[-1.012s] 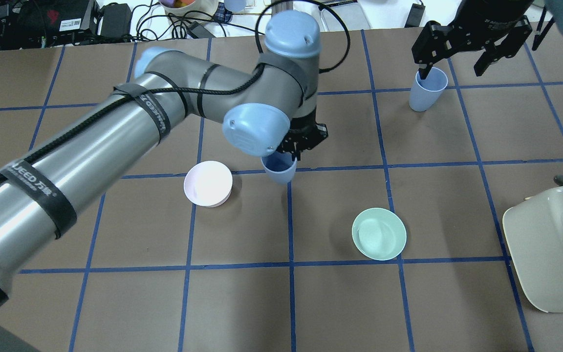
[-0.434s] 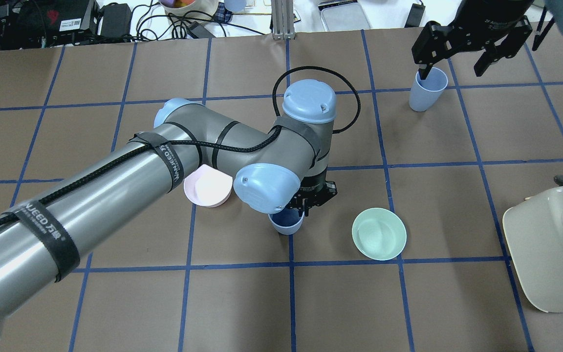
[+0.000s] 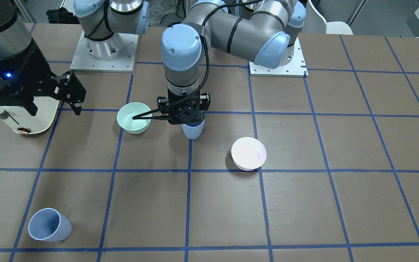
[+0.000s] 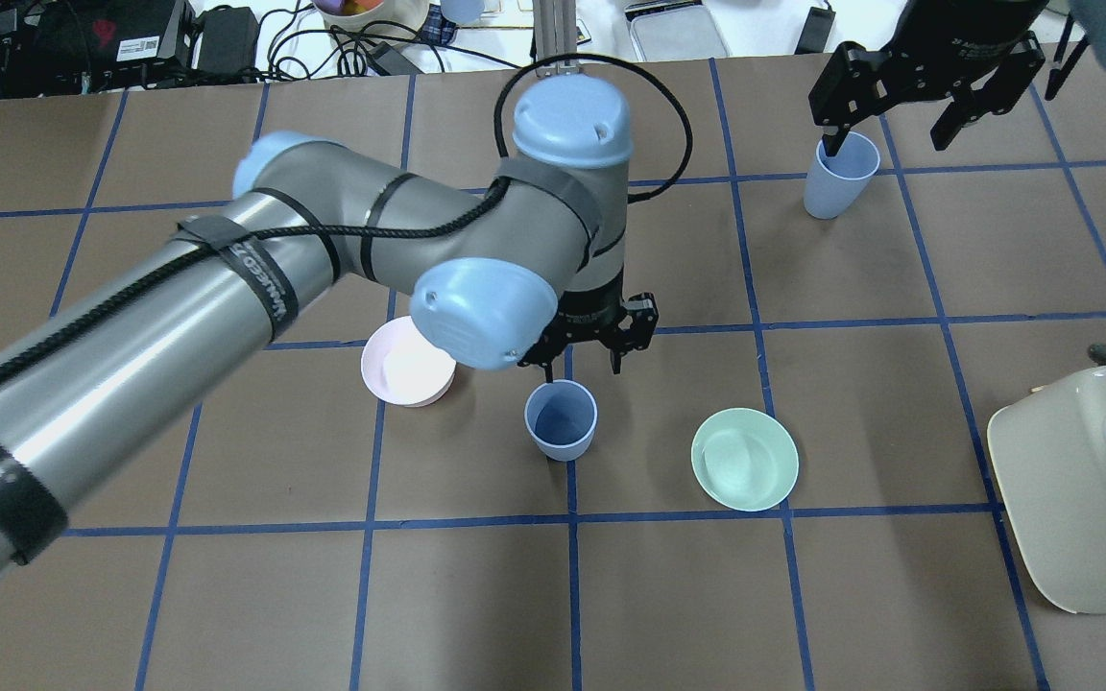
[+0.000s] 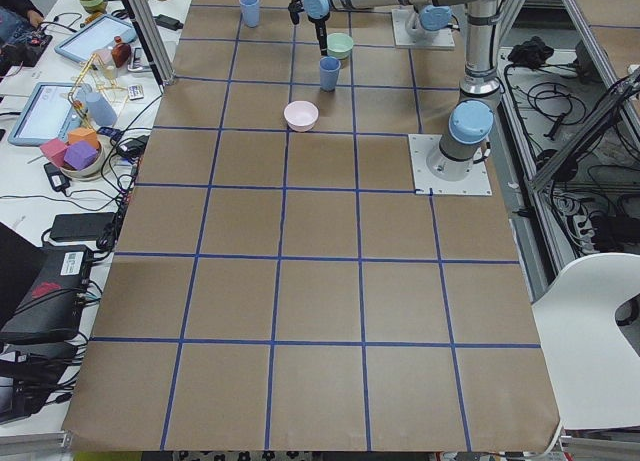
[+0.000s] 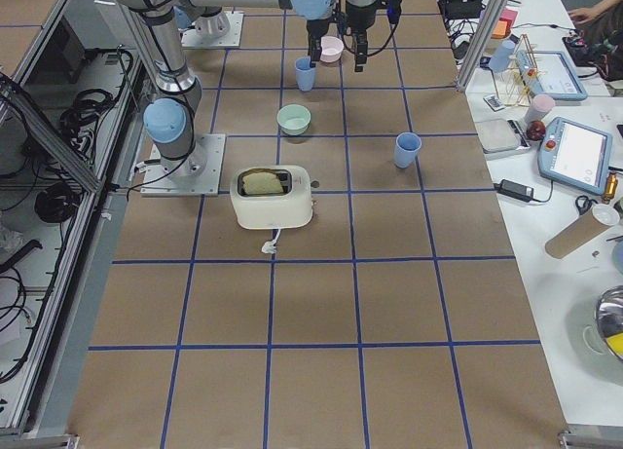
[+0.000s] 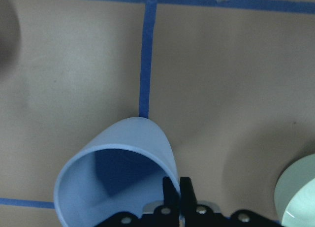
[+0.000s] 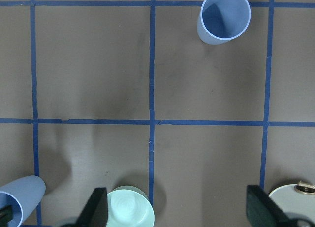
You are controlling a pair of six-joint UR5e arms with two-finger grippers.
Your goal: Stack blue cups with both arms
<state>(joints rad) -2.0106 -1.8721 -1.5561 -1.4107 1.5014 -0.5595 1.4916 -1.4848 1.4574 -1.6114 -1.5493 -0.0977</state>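
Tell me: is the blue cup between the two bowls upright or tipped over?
Upright. From overhead the cup shows a full round mouth facing up.

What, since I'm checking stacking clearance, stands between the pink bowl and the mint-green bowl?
A blue cup, upright, apart from the pink bowl and the mint-green bowl; the overhead view shows it.

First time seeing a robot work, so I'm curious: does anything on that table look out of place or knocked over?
Nothing is spilled or tipped: the central blue cup, far blue cup, pink bowl and mint-green bowl are all upright. Only the cream toaster, holding bread, seems out of place.
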